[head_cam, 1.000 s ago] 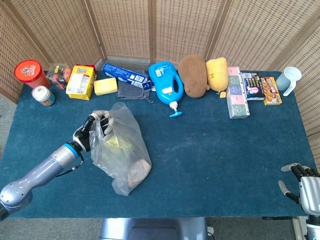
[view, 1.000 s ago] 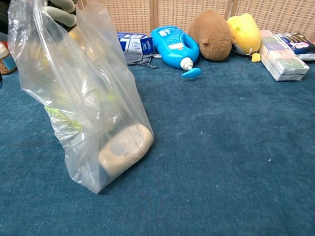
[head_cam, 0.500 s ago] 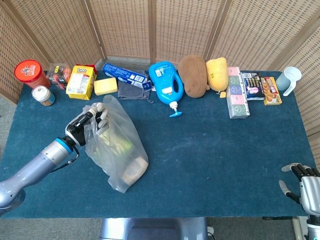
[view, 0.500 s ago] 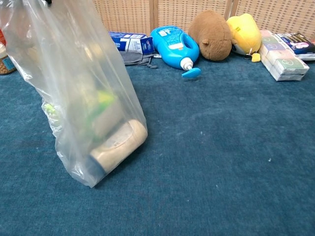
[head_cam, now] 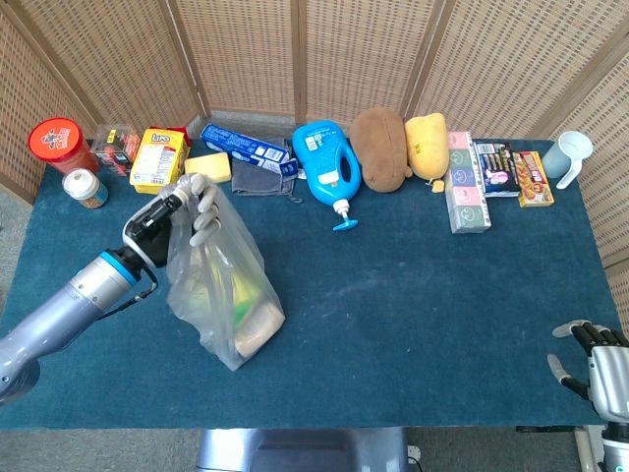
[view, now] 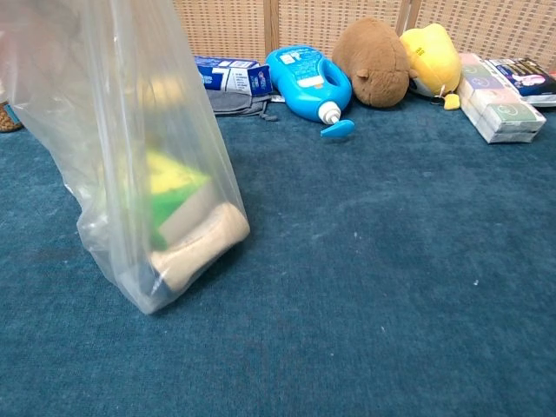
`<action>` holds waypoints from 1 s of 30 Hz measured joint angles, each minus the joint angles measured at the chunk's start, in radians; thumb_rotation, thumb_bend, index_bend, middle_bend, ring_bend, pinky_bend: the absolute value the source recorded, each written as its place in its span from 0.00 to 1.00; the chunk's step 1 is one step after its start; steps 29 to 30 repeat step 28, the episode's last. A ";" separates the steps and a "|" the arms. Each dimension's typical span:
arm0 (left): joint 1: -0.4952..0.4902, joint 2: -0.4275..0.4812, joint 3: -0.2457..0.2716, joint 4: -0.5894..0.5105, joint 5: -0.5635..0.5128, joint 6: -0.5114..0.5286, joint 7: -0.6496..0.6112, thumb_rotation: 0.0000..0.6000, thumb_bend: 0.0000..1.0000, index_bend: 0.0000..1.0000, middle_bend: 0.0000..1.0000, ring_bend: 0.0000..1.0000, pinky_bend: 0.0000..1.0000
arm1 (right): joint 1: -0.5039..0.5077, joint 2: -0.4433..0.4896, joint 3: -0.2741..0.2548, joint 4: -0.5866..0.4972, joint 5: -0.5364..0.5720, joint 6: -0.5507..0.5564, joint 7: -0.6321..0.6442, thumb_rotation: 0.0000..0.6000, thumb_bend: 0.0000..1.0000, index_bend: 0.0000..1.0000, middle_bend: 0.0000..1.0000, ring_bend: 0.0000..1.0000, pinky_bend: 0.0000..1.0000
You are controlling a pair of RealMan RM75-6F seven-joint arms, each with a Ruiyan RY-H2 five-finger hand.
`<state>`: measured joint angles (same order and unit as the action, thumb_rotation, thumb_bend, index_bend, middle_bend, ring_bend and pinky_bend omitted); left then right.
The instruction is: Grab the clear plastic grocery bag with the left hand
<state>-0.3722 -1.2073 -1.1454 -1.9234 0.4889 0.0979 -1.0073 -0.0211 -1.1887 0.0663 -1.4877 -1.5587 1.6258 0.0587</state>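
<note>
The clear plastic grocery bag (head_cam: pixel 221 285) hangs upright from my left hand (head_cam: pixel 179 218), which grips its gathered top at the left of the table. Its bottom hangs above the blue cloth. Inside I make out a beige tub and a green and yellow pack. In the chest view the bag (view: pixel 139 165) fills the left side, and its top and the hand lie above the frame. My right hand (head_cam: pixel 595 366) hovers at the table's front right corner, with its fingers apart and nothing in them.
Along the back edge lie a red-lidded jar (head_cam: pixel 59 144), a yellow box (head_cam: pixel 160 159), a blue detergent bottle (head_cam: pixel 329 167), a brown plush (head_cam: pixel 380 147), a yellow plush (head_cam: pixel 427 144), snack boxes (head_cam: pixel 468 187) and a cup (head_cam: pixel 570 155). Blue cloth (head_cam: pixel 423 305) covers the table.
My left hand has risen with the bag's top. The bag has gone from slumped to upright, and its contents have slid to the bottom. The right hand stays still.
</note>
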 measured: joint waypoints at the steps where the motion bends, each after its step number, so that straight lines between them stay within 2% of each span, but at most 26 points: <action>1: -0.012 0.009 0.000 -0.004 -0.007 0.006 -0.003 0.69 0.70 0.62 0.67 0.74 0.83 | 0.000 0.000 0.000 0.000 0.000 0.000 0.000 1.00 0.31 0.44 0.44 0.43 0.38; 17: -0.245 0.133 0.001 -0.022 -0.131 0.104 -0.061 0.69 0.69 0.62 0.67 0.74 0.83 | -0.006 -0.008 0.002 0.005 0.016 -0.001 0.013 1.00 0.31 0.45 0.44 0.43 0.39; 30: -0.353 0.171 0.051 0.016 -0.185 0.158 -0.080 0.68 0.69 0.62 0.67 0.74 0.83 | 0.000 -0.009 0.002 0.009 0.019 -0.013 0.015 1.00 0.31 0.45 0.44 0.43 0.39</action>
